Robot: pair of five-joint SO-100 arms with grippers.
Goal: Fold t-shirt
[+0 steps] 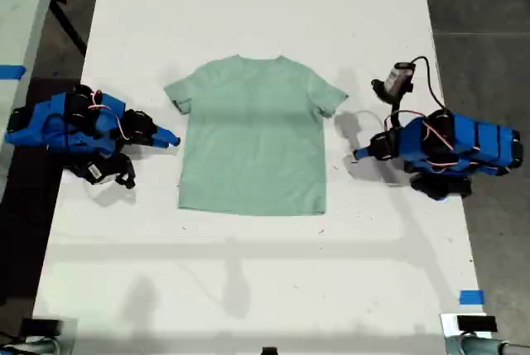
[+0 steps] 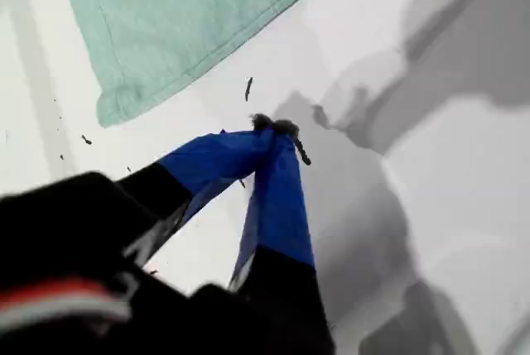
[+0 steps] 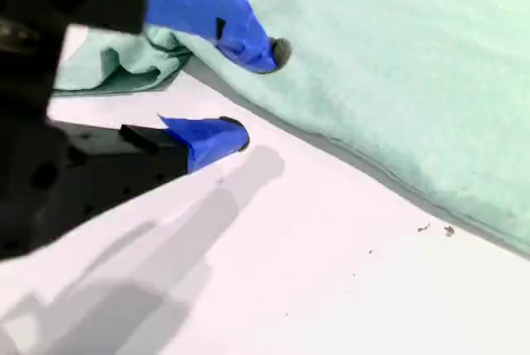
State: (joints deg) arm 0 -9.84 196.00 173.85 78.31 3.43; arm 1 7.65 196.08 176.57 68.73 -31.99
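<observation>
The t-shirt (image 1: pixel 252 141) lies flat and unfolded at the centre of the white tabletop (image 1: pixel 248 7), collar toward the exterior view's top, both sleeves spread out.

My second pincer (image 3: pixel 252 94) is at the shirt's side edge on the exterior view's left (image 1: pixel 170 140), just below the sleeve. Its blue fingers (image 3: pixel 217 17) stand apart at a moderate gap; one is over the cloth edge, the other over bare tabletop. It grips nothing. In the second wrist view the near sleeve (image 3: pixel 124 65) is slightly rumpled.

My first pincer (image 2: pixel 277 127) is on the exterior view's right (image 1: pixel 360 155), near the shirt's side edge but apart from it. Its fingertips meet at a point, closed on nothing, with bare tabletop beneath. The first wrist view shows one hem corner of the shirt (image 2: pixel 124 107) beyond the tips.

Small dark specks (image 2: pixel 248 88) lie on the tabletop near the first pincer. A strip of blue tape (image 1: pixel 470 296) sits at the exterior view's lower right.
</observation>
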